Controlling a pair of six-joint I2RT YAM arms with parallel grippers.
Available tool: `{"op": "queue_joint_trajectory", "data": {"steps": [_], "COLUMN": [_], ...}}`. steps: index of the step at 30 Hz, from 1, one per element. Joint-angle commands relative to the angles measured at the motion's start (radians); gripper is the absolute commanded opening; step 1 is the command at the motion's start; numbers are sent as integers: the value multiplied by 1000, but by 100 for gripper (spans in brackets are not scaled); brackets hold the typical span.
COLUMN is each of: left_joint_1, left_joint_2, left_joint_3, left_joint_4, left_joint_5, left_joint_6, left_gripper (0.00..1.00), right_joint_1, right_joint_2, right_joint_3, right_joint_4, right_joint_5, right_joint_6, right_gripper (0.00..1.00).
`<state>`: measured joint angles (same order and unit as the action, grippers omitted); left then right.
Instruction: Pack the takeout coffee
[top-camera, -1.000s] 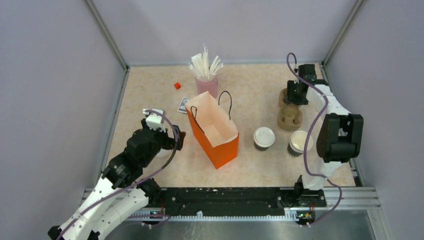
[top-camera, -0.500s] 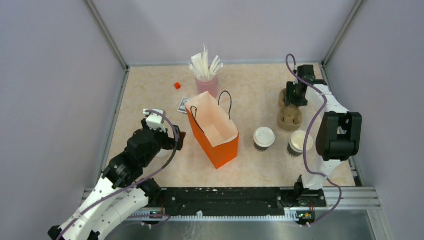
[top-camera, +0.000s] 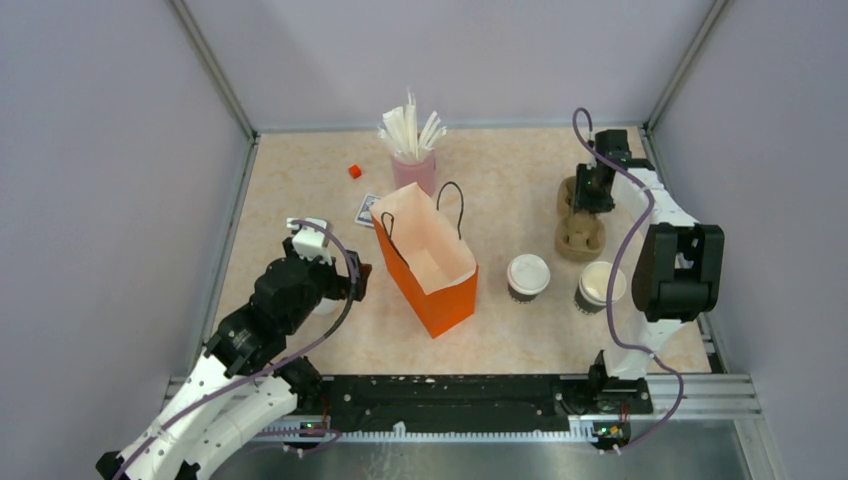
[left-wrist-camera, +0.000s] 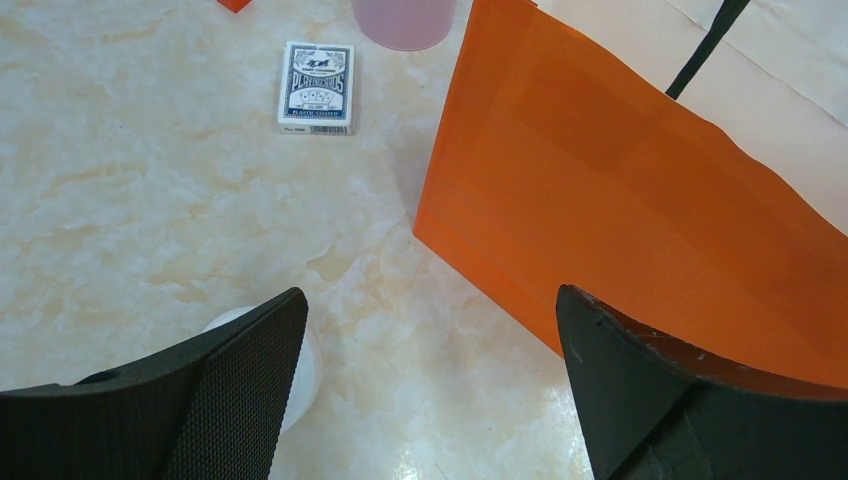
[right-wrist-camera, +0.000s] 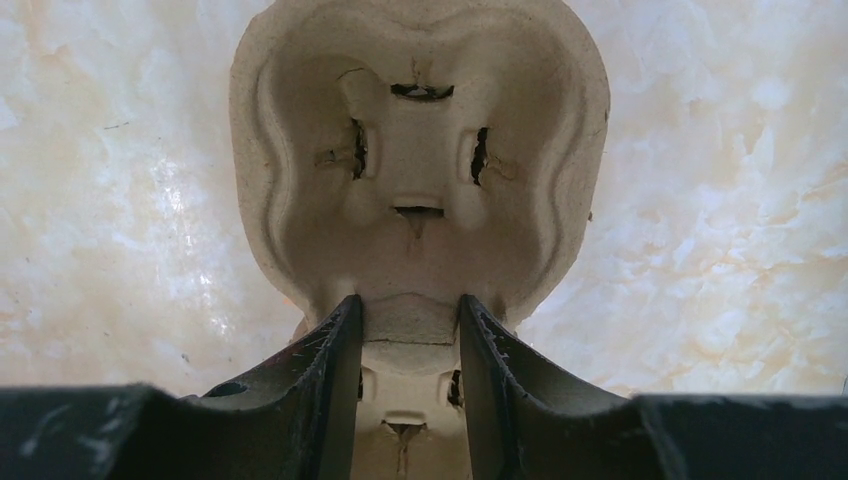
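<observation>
I am working over a marbled beige table (top-camera: 500, 190), lilac walls (top-camera: 450, 60) around; left jaws gaping wide at eight o'clock, right jaws pinching the carrier (right-wrist-camera: 420, 180) at two o'clock.

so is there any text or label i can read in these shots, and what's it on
"PLAYING CARDS": on the blue card box in the left wrist view; small, so only a likely reading
Smaller print lower on that box: too blurred to read
orange bag and pulp cup carrier: no text visible
</observation>
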<state>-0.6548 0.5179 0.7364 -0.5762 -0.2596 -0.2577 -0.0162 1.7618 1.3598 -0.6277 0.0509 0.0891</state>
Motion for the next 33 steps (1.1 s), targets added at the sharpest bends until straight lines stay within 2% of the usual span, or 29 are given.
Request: {"op": "queue_joint_trajectory", "data": {"steps": [1,13,23,26,33], "left_joint_1": [0,0,0,0,-1], "left_joint_2": [3,8,11,8,-8], "left_joint_3": [-6,-7,-4,8,93], "left_joint_4": [44,48,47,43,20], "left_joint_5": [-10,-7,-3,10,88], "left_joint_6": [15,18,-2,-22,-94], "left_gripper": [99,99,99,99,97], "right_joint_1": [-7,-7,11,75,361], "right_joint_2": [-27,-106,-258,-313,-397], "right_joint_3": [65,144,221,260,422], "right_joint_4": [-12,-72,-100,-99,-145], "right_joint_5": [1,0,-146,-198,-124], "right_joint_6": [10,15,66,81,106], "right_gripper": [33,30,29,29,28]}}
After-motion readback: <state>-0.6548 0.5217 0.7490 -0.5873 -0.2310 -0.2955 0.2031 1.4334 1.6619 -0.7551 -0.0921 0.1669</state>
